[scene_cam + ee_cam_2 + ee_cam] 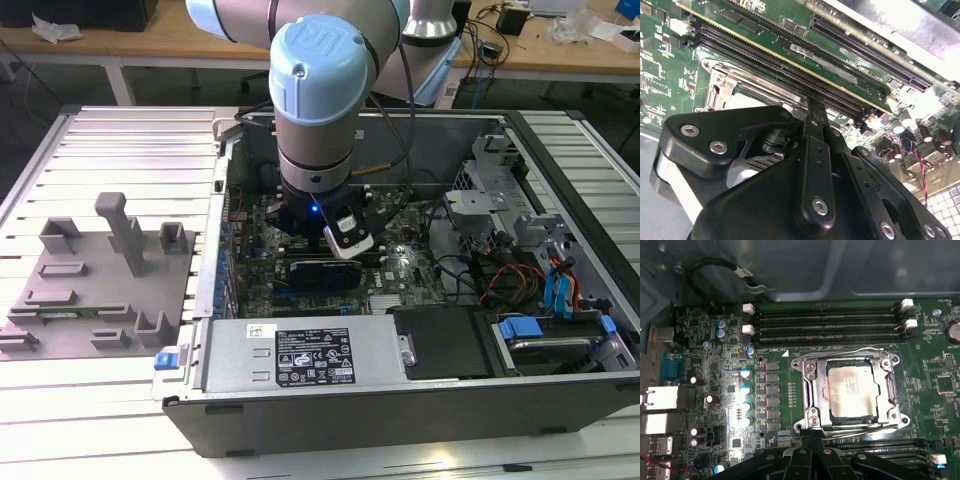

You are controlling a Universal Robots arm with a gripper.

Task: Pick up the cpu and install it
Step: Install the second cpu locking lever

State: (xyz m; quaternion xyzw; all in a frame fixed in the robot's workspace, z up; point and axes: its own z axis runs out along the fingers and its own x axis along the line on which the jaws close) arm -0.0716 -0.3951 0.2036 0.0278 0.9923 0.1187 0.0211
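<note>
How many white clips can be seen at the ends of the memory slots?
5 white clips: two at one end of the slots beyond the cpu, two at the other end, one by the slots under the gripper, which may hide more.

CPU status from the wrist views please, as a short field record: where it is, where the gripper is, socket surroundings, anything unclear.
cpu: pale silver chip lying inside the metal-framed socket on the green motherboard
gripper: dark linkage beside the socket, not touching the cpu in the first wrist view
memory slots: long black slots on the socket's far side, more beside the gripper
arm: reaches down into the open computer case
unclear: whether the socket frame is latched
</note>
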